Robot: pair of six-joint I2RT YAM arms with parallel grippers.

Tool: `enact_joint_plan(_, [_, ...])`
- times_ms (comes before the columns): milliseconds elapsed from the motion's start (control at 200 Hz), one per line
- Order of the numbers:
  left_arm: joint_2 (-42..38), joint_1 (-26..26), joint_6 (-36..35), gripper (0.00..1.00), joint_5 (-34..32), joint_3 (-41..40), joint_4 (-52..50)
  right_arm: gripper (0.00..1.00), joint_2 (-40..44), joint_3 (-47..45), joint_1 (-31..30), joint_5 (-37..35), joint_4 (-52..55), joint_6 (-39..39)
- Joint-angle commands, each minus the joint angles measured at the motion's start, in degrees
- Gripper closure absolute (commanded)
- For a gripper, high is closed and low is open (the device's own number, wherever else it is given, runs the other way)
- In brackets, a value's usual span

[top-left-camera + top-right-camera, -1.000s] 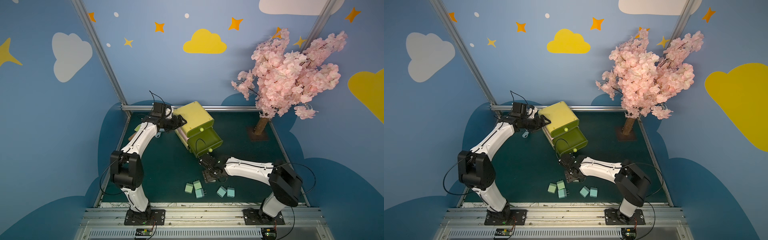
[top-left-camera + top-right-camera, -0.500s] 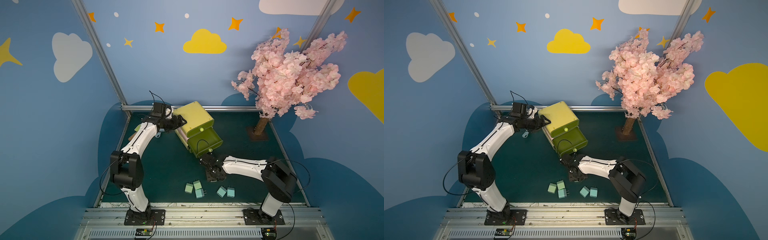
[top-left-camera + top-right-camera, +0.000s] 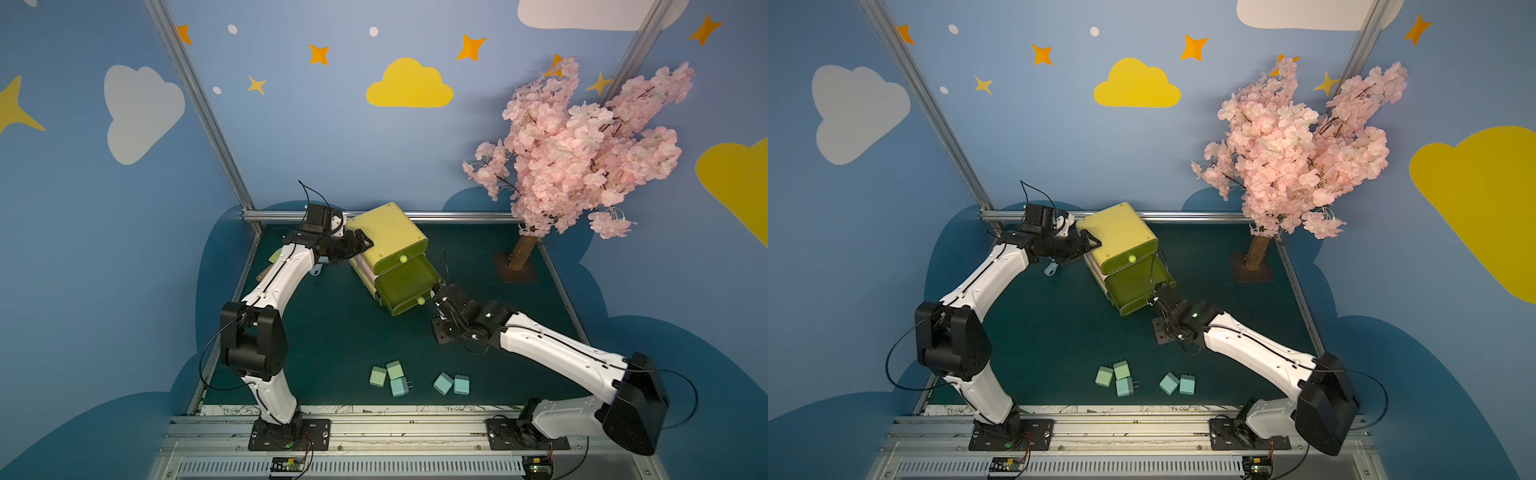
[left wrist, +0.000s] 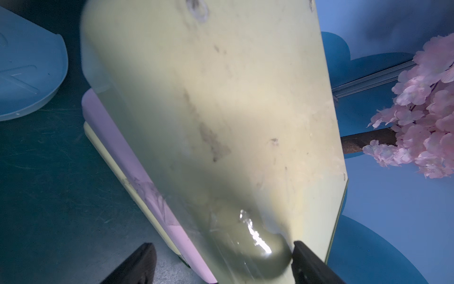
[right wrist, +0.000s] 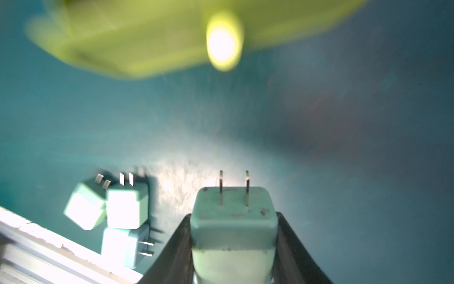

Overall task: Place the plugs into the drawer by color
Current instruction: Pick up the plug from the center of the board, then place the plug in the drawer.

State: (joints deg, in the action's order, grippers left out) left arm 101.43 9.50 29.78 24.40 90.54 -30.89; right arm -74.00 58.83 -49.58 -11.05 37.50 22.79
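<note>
No word, label or number can be read anywhere — the white strip's (image 3: 374, 409) scribbles stay illegible.

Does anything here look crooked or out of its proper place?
Yes. The small yellow plastic chest stands turned at an angle to the metal back rail, not square to it, with one olive-green drawer pulled out.

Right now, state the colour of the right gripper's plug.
Mint green plug, clearest in the right wrist view.

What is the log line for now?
right gripper: holds green plug | left gripper: at chest | one drawer: open | five plugs on mat
</note>
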Motion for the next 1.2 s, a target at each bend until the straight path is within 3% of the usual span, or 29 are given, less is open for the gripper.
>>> enact_joint_plan(0, [0.3, 0.1, -1.0, 0.12, -1.5, 2.7, -1.7, 0.84, 0.9, 3.2, 1.4, 1.3, -6.7, -13.0])
enact_joint_plan(185, [4.3, 0.2, -0.8, 0.12, -2.3, 7.7, -4.5, 0.85, -8.5, 16.4, 2.9, 4.9, -7.2, -19.3])
enact_joint_plan(541, [8.3, 0.5, -0.7, 0.13, -2.9, 11.0, -5.1, 0.85, -26.7, 31.6, 2.9, 10.1, -6.9, -21.6])
enact_joint_plan(841, [8.3, 0.2, -0.9, 0.13, -2.2, 8.9, -4.3, 0.85, -34.1, 37.4, 2.8, 12.6, 0.2, -24.0])
enact_joint_plan(1196, [7.5, -0.5, -0.8, 0.13, -1.2, 8.3, -4.2, 0.85, -34.7, 34.0, 1.8, 10.8, -0.2, -24.8])
